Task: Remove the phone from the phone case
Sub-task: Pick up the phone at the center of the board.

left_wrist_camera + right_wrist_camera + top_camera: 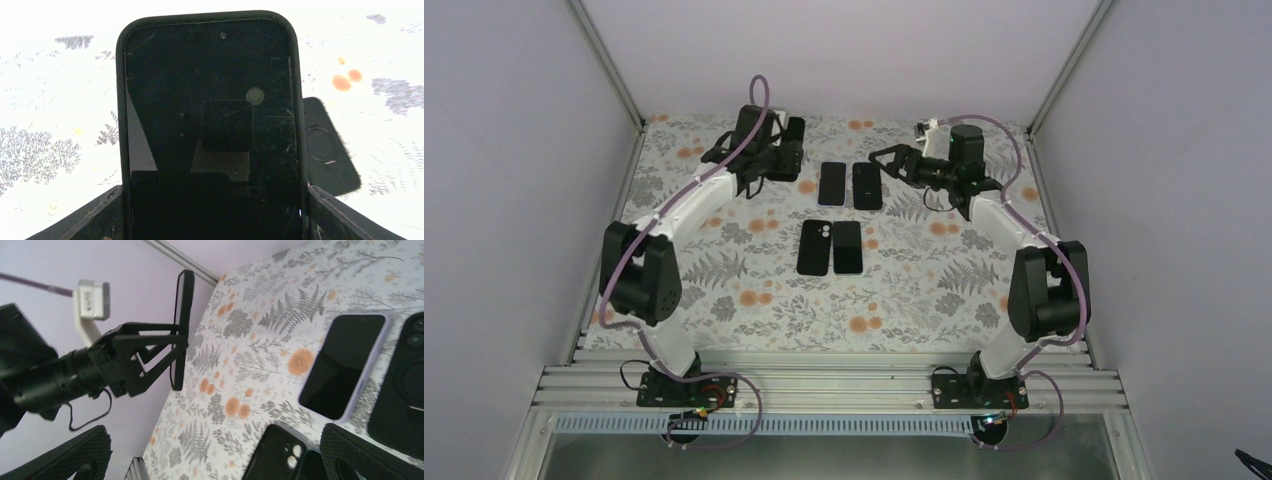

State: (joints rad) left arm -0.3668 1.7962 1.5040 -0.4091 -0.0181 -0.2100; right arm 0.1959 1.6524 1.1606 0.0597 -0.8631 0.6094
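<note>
A phone in a black case (210, 100) fills the left wrist view, its scratched screen facing the camera. My left gripper (212, 220) is shut on its lower sides, one finger (100, 215) on each edge. In the top view this gripper (776, 152) holds the cased phone (794, 140) above the table's far left. From the right wrist the same phone (182, 330) shows edge-on in the air. My right gripper (886, 160) hangs open a little to its right, over the far middle, its fingers (370, 455) wide apart and holding nothing.
On the floral table (724, 270) lie four flat dark items: two far ones (832, 183) (867, 185) and two nearer ones (814, 247) (847, 247). A lilac-edged phone (345, 365) and a black case with camera holes (275, 452) lie below the right gripper. Walls enclose the table.
</note>
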